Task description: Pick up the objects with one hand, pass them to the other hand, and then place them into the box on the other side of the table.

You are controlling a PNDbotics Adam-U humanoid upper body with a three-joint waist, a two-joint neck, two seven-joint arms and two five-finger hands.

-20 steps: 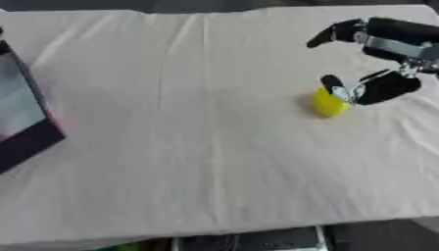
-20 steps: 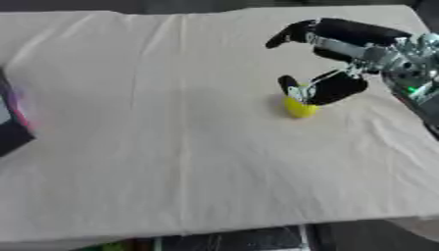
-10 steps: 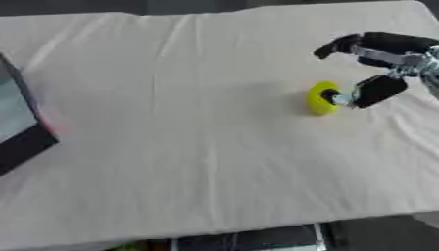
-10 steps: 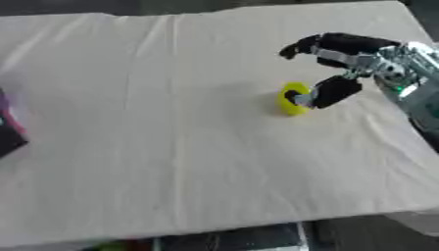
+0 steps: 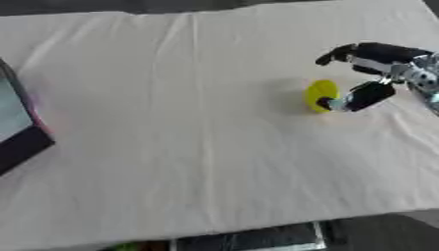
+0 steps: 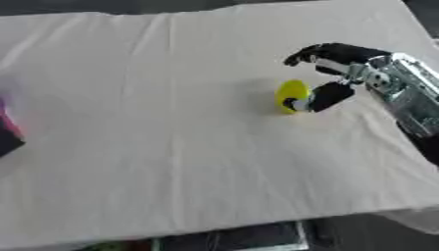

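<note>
Right hand [image 6: 339, 73]: spread wide, fingers arched above, thumb tip touching the yellow object; nothing grasped yet.
Yellow object [image 6: 291, 95]: one, on the white tablecloth [image 5: 188, 122], just left of the thumb.
Box [image 5: 15, 132]: one, far left of the hand at the table edge.
Risk: closing fingers may nudge the object away.
Left hand: unseen.

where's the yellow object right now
The yellow object sits on the white cloth toward the table's right side, touching the right hand, far from the box at the left edge.
</note>
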